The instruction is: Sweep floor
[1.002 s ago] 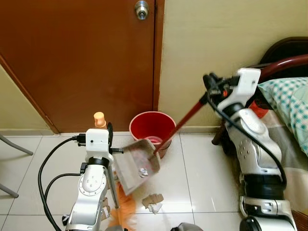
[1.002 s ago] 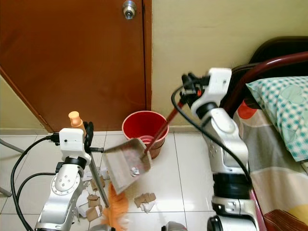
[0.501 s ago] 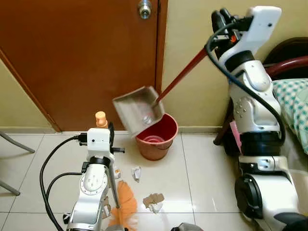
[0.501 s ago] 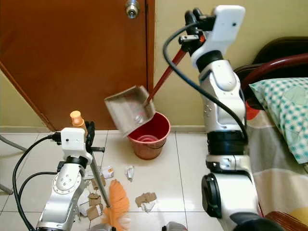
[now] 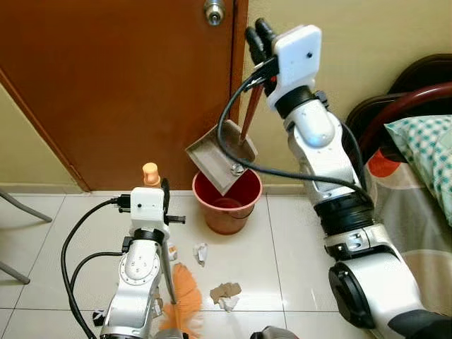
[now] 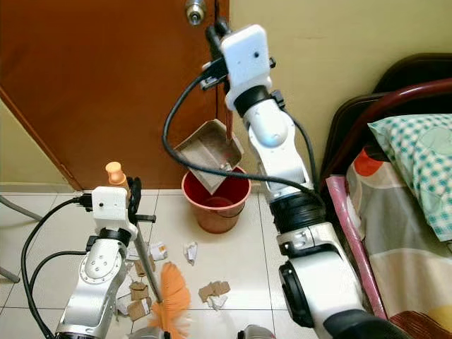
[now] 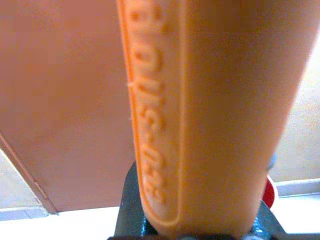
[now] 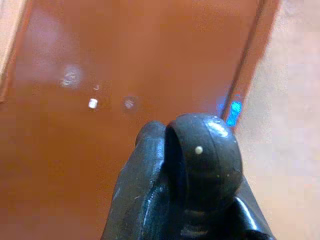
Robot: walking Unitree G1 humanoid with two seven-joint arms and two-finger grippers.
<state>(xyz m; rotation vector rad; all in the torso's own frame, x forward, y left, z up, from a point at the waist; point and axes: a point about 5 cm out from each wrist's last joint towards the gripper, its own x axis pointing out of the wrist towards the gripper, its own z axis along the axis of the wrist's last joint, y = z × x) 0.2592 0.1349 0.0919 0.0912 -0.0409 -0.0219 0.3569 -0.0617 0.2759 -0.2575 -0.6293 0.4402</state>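
Tipping the dustpan (image 5: pixel 221 154) over the red bucket (image 5: pixel 227 205) is the step in hand, and it is best done by keeping the pan's low lip inside the bucket's rim so that whatever is left in it slides in rather than onto the floor (image 5: pixel 296 247). The pan's dark red handle (image 5: pixel 250 116) is clamped high up in the fingers of the right gripper (image 5: pixel 259 44), with the pan hanging well below them and tilted steeply, its lowest corner just above the bucket mouth. A steady wrist is judged to matter here, since a swing of the long handle could knock the bucket over or strike the brown door (image 5: pixel 113 85) just behind the fingers. The orange broom handle (image 7: pixel 200 110) is held upright in the fingers of the left gripper (image 6: pixel 134 205), with the orange bristles (image 6: pixel 171 300) resting on the floor below them. Scraps of paper and card (image 6: pixel 212 293) lie on the tiles beside the bristles and near the bucket, not yet swept up. A bed (image 6: pixel 417 169) with a checked pillow stands beyond the right arm, and black cables (image 5: pixel 78 240) trail beside the left arm, where they could be snagged.
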